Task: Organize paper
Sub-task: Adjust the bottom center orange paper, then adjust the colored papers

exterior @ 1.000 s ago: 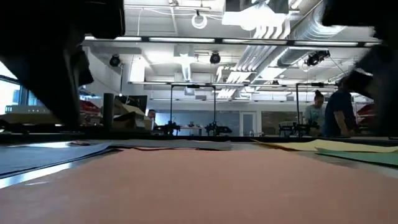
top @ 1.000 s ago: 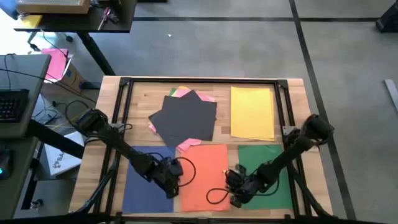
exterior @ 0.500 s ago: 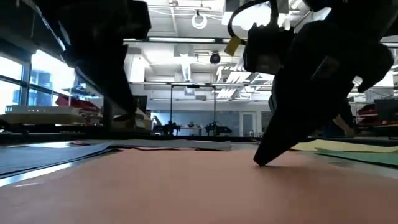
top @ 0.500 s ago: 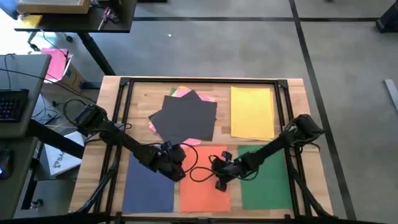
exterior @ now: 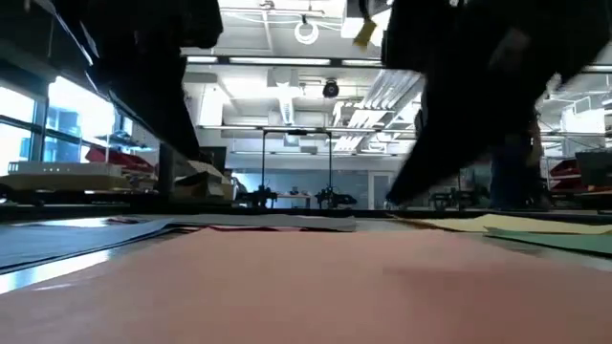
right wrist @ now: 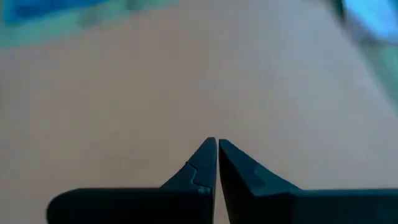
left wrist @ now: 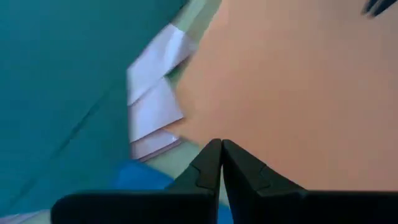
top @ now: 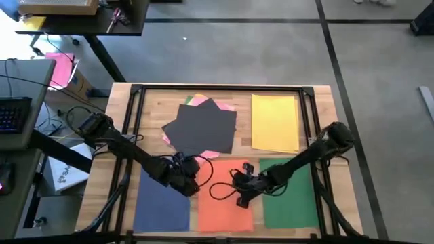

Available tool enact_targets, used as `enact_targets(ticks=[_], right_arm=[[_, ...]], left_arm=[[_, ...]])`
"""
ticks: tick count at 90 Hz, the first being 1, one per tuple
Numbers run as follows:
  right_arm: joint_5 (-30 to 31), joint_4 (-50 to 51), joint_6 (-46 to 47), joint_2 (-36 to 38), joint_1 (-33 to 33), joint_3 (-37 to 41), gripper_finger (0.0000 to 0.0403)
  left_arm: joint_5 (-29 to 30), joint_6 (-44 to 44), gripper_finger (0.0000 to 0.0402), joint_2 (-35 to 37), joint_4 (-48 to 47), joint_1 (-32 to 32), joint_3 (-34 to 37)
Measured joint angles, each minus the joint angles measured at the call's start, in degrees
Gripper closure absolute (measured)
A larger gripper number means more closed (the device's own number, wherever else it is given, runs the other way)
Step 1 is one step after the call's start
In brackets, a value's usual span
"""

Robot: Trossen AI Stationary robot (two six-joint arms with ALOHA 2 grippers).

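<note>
The paper lies flat on the table. An orange sheet (top: 224, 211) is at the near middle, between a blue sheet (top: 163, 207) and a green sheet (top: 291, 198). A yellow sheet (top: 274, 122) lies at the far right. A dark grey sheet (top: 201, 127) covers pink ones (top: 207, 157) at the far middle. My left gripper (top: 195, 186), shut, is at the orange sheet's left edge (left wrist: 186, 118). My right gripper (top: 239, 198), shut, points down over the orange sheet's middle (right wrist: 155, 81). My left gripper has its shut fingertips (left wrist: 211, 155) just beside the orange sheet's left edge, coming in slanting from the table's left. Whether they touch it, I cannot tell. My right gripper has its shut fingertips (right wrist: 208, 152) over the orange sheet, slanting in from the right. The right wrist view is blurred, so I cannot tell whether they touch it.
A dark metal frame (top: 217, 88) runs around the tabletop. Loose cables (top: 215, 191) hang from both wrists over the orange sheet. Beside the table's left edge stand a desk with a keyboard (top: 13, 112) and a cardboard box with a magenta sheet (top: 61, 68).
My right gripper has moved from the green sheet toward the table's left, onto the orange sheet. Its tip stood on that sheet half a second ago. My left gripper has moved toward the far edge and a little right, to the orange sheet's left edge.
</note>
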State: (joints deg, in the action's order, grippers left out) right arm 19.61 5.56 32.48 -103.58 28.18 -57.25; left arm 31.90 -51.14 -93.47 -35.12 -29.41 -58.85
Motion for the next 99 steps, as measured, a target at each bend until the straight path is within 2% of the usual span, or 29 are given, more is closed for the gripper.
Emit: enact_targets(ticks=[16,28,37,46,60,69,87,99], right_arm=[[3.54,6.03,-5.8,5.95,-3.99,0.0,0.0403],[5.44,10.74,-10.17,7.57,-9.56,0.0,0.0401],[3.54,10.38,-14.97,6.89,-14.59,0.0,0.0393],[0.29,6.99,-20.67,4.98,-19.09,0.0,0.0379],[-10.2,-4.06,-28.56,0.84,-24.19,-0.02,0.0344],[-14.07,-9.89,-32.47,-2.44,-25.26,0.0,0.0316],[-13.12,-16.76,-34.48,-6.15,-23.64,0.0,0.0268],[-3.41,-12.55,-34.23,-4.02,-21.85,0.0,0.0253]], left_arm=[[3.94,-3.37,0.0401,4.94,-12.14,1.03,0.44],[3.93,-3.71,0.0401,9.48,-12.01,3.78,6.05],[3.3,-2.21,0.0401,12.62,-6.63,6.56,12.79],[1.65,1.29,0.0401,14.6,4.36,9.06,19.68],[-0.4,7.17,0.0401,14.41,21.99,12.46,27.75],[-2.25,9.25,0.0401,13.6,28.34,14.29,30.47],[-4.98,8.74,0.0401,13.59,33.73,14.77,31.54],[-6.48,5.57,0.0402,13.59,34.52,12.66,31.54]])
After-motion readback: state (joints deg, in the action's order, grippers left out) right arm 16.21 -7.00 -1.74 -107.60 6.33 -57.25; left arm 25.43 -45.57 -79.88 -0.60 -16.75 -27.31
